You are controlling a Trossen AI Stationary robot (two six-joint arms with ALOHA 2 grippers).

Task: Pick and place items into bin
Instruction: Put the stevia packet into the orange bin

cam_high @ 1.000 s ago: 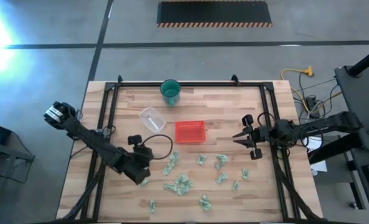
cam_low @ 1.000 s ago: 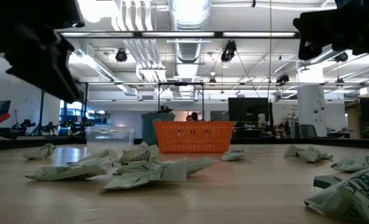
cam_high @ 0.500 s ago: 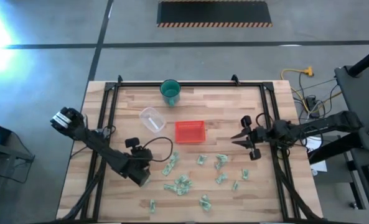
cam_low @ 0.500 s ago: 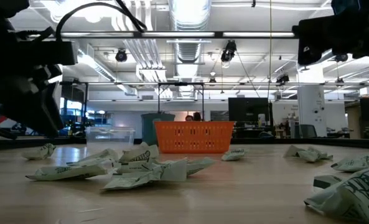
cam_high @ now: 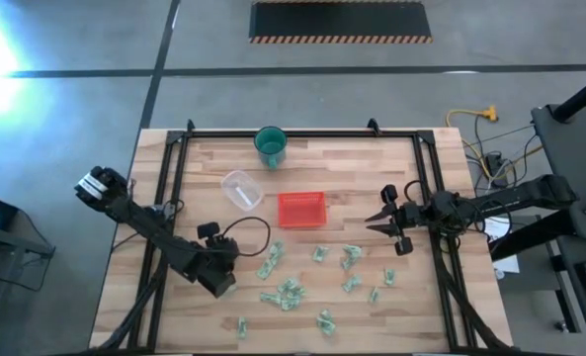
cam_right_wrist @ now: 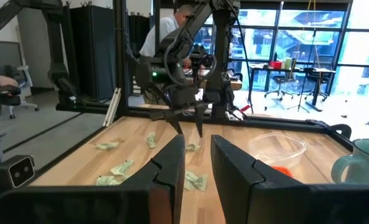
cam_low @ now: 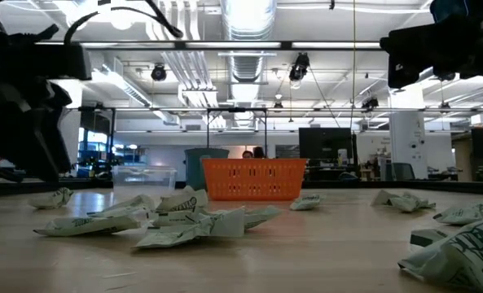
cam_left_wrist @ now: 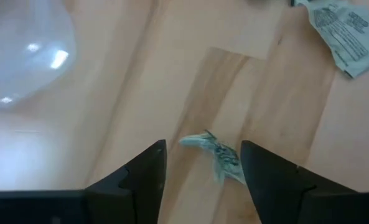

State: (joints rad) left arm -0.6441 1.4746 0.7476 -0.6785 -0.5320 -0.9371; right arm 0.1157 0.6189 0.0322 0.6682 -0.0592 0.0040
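Observation:
Several pale-green crumpled items lie scattered on the wooden table, on the near side of the red bin. My left gripper is low over the near left of the table, slanting down and open. One small item lies flat on the wood between its two fingers; I cannot tell whether a finger touches it. My right gripper hovers level to the right of the bin. Its fingers stand a narrow gap apart with nothing between them.
A clear rectangular container sits far-left of the bin, and a green cup stands near the far edge. A black frame borders the table's left, right and far sides. More items lie between the two grippers.
My left gripper has come down toward the table and turned a little, ending low over the small item at the near left. The items and the bin have not moved.

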